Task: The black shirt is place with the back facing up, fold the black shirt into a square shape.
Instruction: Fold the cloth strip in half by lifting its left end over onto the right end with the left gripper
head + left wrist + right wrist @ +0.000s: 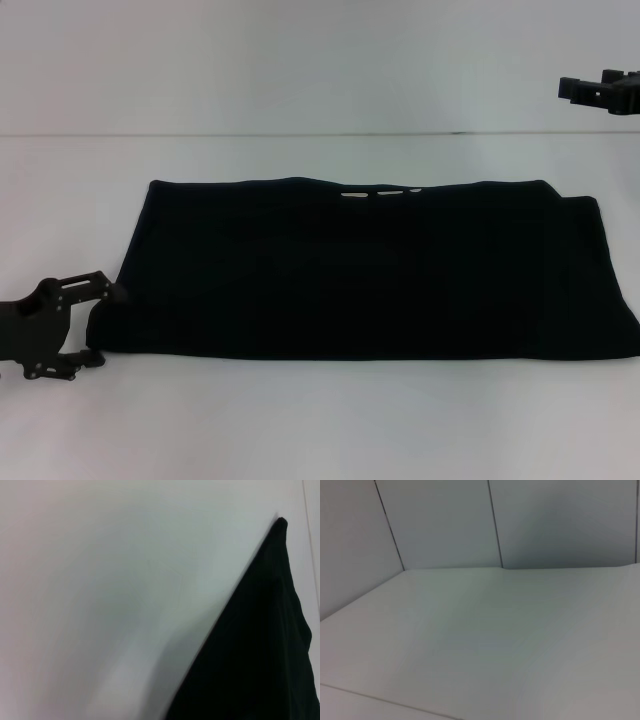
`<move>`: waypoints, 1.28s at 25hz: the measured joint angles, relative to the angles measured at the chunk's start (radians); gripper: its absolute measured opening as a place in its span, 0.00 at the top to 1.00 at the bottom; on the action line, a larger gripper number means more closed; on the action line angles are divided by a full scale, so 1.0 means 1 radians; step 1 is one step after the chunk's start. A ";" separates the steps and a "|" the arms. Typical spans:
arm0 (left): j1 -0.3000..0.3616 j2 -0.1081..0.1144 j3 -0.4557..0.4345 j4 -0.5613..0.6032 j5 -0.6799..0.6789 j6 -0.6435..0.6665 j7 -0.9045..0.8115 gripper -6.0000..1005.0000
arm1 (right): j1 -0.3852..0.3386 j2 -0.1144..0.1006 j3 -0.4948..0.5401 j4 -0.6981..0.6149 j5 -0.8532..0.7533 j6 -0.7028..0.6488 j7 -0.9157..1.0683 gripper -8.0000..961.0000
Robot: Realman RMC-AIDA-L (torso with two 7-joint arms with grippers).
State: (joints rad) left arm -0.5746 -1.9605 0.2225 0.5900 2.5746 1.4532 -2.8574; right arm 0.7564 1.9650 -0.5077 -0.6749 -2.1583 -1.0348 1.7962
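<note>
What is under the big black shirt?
The black shirt lies flat on the white table, which shows all around it. Whatever sits beneath the cloth itself is covered, so that cannot be seen.

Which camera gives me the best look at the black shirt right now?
The head view: it shows the whole black shirt as a wide folded rectangle on the table. Left wrist view catches only one corner; right wrist view shows none of it.

Black shirt (pixel 370 270) — plain matte black, I see no print, only small pale gaps at its far edge. Table (pixel 320 430) reads white, unpatterned. Left gripper (pixel 92 322) and right gripper (pixel 600 90) — both black. Wall (pixel 440 520) pale grey, crossed by thin dark seams.
</note>
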 joint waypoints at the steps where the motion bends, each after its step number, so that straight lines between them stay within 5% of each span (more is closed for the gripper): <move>1: 0.000 0.000 0.000 -0.002 0.000 -0.003 0.001 0.06 | 0.000 0.000 0.000 0.000 0.000 0.000 0.000 0.19; 32: -0.030 0.003 -0.002 -0.044 -0.007 -0.072 0.072 0.08 | 0.004 0.000 0.000 0.000 0.002 0.001 0.000 0.19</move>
State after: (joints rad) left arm -0.6049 -1.9574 0.2204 0.5461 2.5678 1.3815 -2.7857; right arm 0.7609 1.9650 -0.5077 -0.6749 -2.1567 -1.0339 1.7962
